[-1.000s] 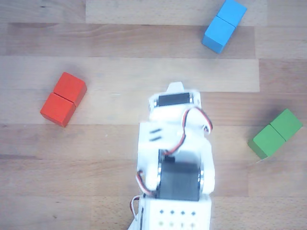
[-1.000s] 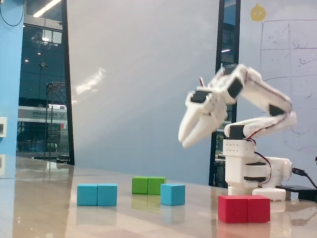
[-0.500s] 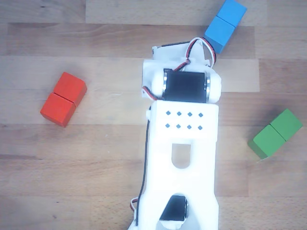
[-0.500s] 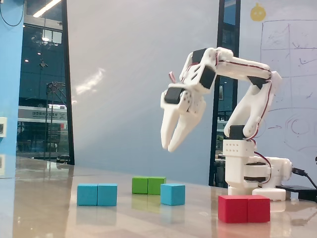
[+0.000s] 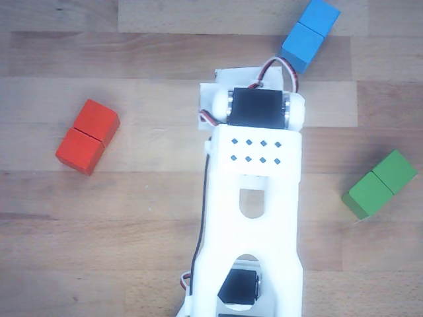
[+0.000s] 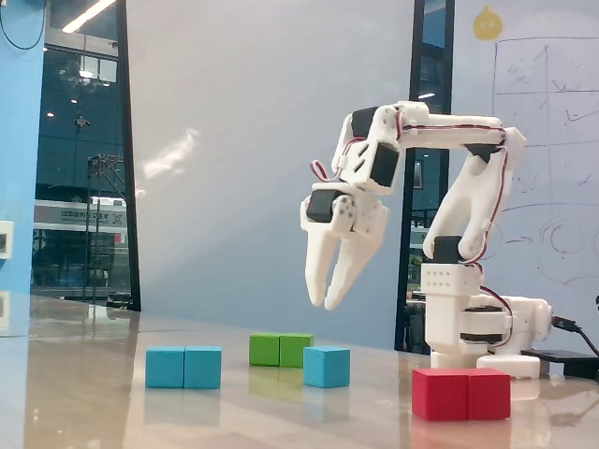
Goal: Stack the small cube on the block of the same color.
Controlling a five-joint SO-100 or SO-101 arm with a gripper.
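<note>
Fixed view: gripper (image 6: 325, 303) hangs empty, jaws narrowly parted (tips nearly meeting), above the small cube (image 6: 327, 366), well clear.

Looks like an office or lab mtg room — whiteboard (image 6: 547, 187) w/ marker sketches, tall glass partitions (image 6: 80, 159), ceiling strip lights reflected, wood worktop (image 5: 145, 218).
</note>
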